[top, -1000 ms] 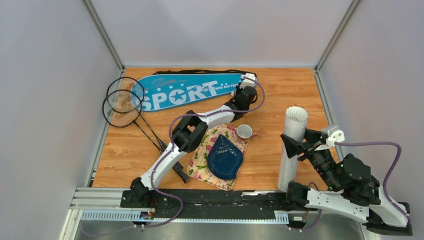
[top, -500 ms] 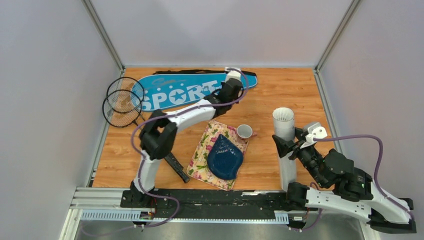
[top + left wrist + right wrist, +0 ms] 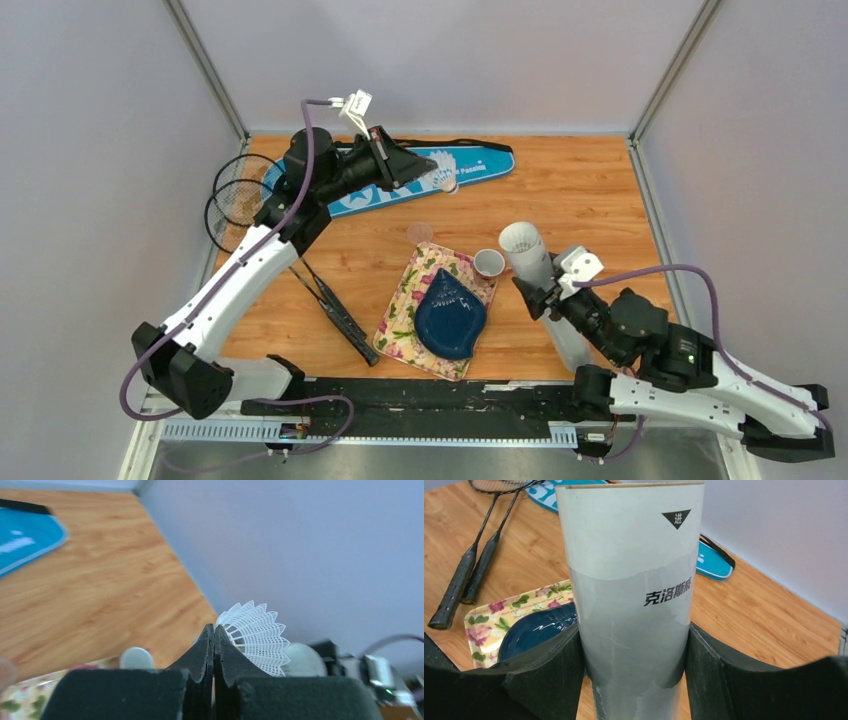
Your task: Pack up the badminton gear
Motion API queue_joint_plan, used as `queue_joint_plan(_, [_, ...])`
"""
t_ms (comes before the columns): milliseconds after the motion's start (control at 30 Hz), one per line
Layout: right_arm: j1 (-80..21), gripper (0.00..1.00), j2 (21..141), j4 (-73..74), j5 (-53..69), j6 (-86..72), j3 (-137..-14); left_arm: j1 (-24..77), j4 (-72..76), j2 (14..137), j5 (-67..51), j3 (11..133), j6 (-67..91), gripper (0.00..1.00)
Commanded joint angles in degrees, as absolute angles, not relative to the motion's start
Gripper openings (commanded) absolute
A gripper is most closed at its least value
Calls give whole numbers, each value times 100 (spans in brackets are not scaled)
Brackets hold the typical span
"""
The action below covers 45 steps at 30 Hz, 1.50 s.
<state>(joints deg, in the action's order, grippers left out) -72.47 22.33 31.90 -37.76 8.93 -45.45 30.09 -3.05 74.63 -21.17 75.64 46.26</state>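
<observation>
My left gripper hangs high over the blue "SPORT" racket bag, shut on the skirt edge of a white shuttlecock. In the left wrist view the shuttlecock fans out to the right of the pinched jaw tips. My right gripper clasps the long white tube, which leans with its open mouth up, right of the cup. Its jaws press both sides of the tube. Two black rackets lie at the left, heads on the bag's end.
A dark blue plate sits on a floral cloth at the middle front, with a small white cup at its far right corner. Grey walls close in the left, back and right. The racket handles reach toward the cloth.
The left jaws shut on the shuttlecock, and the arm lifted it up and back to the left. The right arm carried the tube left toward the cup and tilted it.
</observation>
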Motion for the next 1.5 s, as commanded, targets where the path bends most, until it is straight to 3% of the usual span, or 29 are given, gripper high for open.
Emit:
queue_joint_plan(0, [-7260, 31, 2750, 2321, -2963, 1432, -4509, 3076, 342, 7181, -4461, 7576, 5736, 0])
queue_joint_plan(367, [-7251, 32, 3356, 1161, -2645, 2232, -4280, 3234, 1072, 6785, -4939, 7084, 6390, 0])
queue_joint_plan(867, [-7233, 33, 3331, 405, -2874, 2057, -4131, 4086, 668, 6776, -3868, 6785, 5318, 0])
queue_joint_plan(1067, [-7225, 33, 3226, 237, -2856, 1969, -3990, 4368, 53, 7136, -3542, 7198, 4834, 0])
queue_joint_plan(1100, [-7233, 33, 3217, 237, -2856, 1960, -3964, 4368, 27, 7154, -3525, 7233, 4808, 3])
queue_joint_plan(1133, [-7225, 32, 3208, 220, -2874, 1951, -3938, 4368, 18, 7172, -3524, 7225, 4782, 22])
queue_joint_plan(1233, [-7233, 32, 3129, 220, -2909, 1846, -3876, 4359, 26, 7076, -3498, 7128, 4685, 46])
queue_joint_plan(1467, [-7233, 32, 2769, 185, -2927, 1670, -3665, 4359, -237, 6794, -3463, 7058, 4193, 56])
